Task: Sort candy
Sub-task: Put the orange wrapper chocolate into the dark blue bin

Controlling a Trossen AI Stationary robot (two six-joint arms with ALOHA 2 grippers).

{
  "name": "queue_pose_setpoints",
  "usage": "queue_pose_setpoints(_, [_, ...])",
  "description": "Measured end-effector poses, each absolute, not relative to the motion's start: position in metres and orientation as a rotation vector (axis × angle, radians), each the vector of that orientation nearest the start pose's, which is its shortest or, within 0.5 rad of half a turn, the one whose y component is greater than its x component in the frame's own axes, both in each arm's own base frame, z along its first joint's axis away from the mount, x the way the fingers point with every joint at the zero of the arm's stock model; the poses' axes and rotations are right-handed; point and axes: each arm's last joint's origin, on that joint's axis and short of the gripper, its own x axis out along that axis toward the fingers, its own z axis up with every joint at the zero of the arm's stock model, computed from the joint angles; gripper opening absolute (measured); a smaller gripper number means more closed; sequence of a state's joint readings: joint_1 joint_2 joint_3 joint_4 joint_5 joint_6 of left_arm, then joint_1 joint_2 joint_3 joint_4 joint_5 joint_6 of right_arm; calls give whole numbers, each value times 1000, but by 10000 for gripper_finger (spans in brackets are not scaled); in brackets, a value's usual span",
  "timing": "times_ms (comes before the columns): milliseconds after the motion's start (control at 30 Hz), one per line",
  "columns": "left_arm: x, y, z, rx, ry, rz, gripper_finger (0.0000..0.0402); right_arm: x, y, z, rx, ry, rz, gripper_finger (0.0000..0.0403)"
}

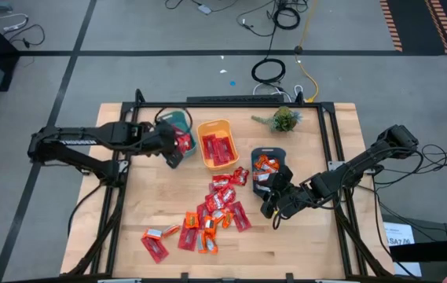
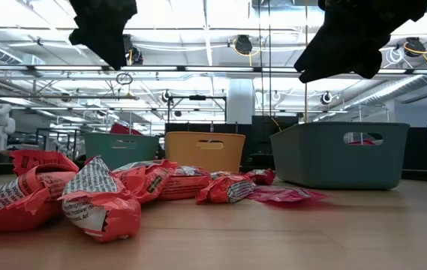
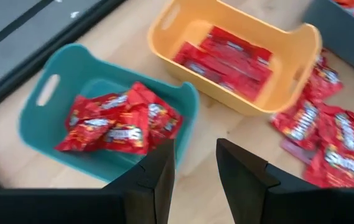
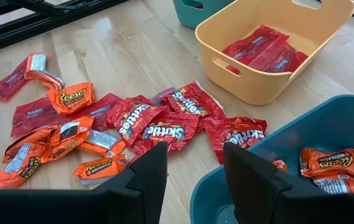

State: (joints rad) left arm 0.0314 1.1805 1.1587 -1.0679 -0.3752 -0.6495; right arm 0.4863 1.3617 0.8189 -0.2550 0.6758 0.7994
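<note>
Lying loosely jumbled, the candy (image 1: pixel 217 206) seemingly points every way.

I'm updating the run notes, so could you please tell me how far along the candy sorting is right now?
Partly done. The teal bin holds red Skittles packets, the yellow bin holds flat red bars, and the dark bin holds orange Reese's packets. Nothing is in hand: the left gripper and right gripper both stand open and empty. A sizeable loose pile on the table is left.
</note>
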Motion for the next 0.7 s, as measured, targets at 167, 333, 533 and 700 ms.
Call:
queue_pose_setpoints(167, [212, 5, 319, -379, 904, 630, 130, 246, 110, 222, 330, 543, -423, 148])
queue_pose_setpoints(333, [213, -7, 320, -423, 877, 605, 129, 246, 110, 222, 334, 542, -424, 148])
queue_pose_setpoints(533, [212, -25, 320, -431, 875, 551, 129, 246, 110, 222, 335, 542, -424, 148])
queue_pose_setpoints(700, [210, -40, 320, -455, 874, 514, 129, 246, 110, 222, 336, 541, -425, 148])
